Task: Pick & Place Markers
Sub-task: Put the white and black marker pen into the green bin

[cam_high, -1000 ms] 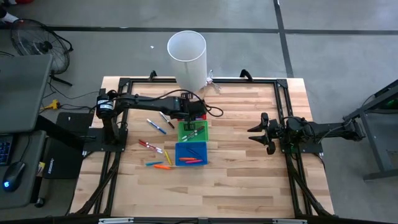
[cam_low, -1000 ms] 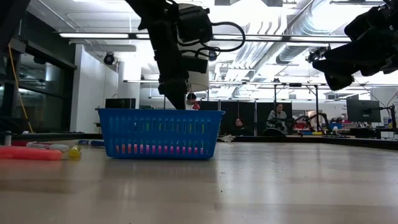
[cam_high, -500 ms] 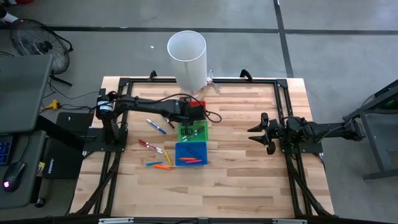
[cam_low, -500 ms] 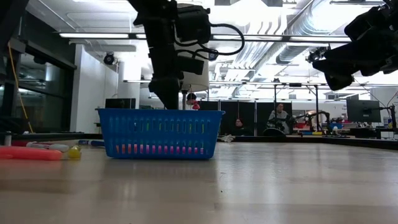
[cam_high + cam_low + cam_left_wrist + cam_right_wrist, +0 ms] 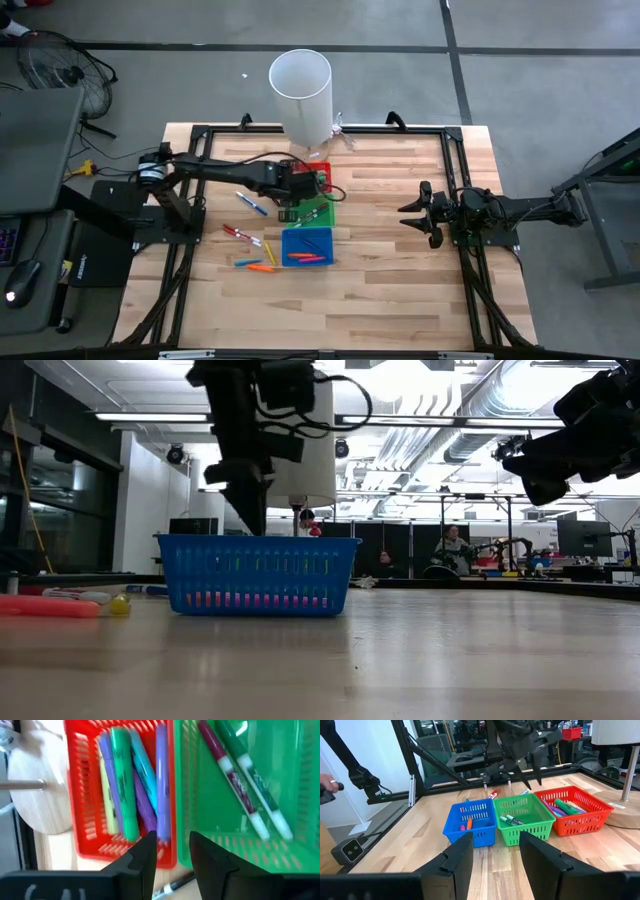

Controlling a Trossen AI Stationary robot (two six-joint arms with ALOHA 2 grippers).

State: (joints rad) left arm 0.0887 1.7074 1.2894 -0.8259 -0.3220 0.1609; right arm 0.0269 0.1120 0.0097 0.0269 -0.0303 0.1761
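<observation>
Beside the green bin [image 5: 312, 212], left tool [image 5: 287, 208] hovers, fingers slightly apart, empty. Right tool [image 5: 422, 212] waits well apart from the green bin, fingers apart. Loose markers [image 5: 251, 203] lie on counter [image 5: 390, 290] near the green bin. Judged light, stiff, slippery; grip mid-barrel.

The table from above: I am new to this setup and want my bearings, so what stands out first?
Three bins sit in a row mid-table: a red bin, a green bin and a blue bin, each with markers inside. The left gripper hangs empty by the green bin's edge, with loose markers on the wood beside the bins. The right gripper waits open at the table's right side.
</observation>
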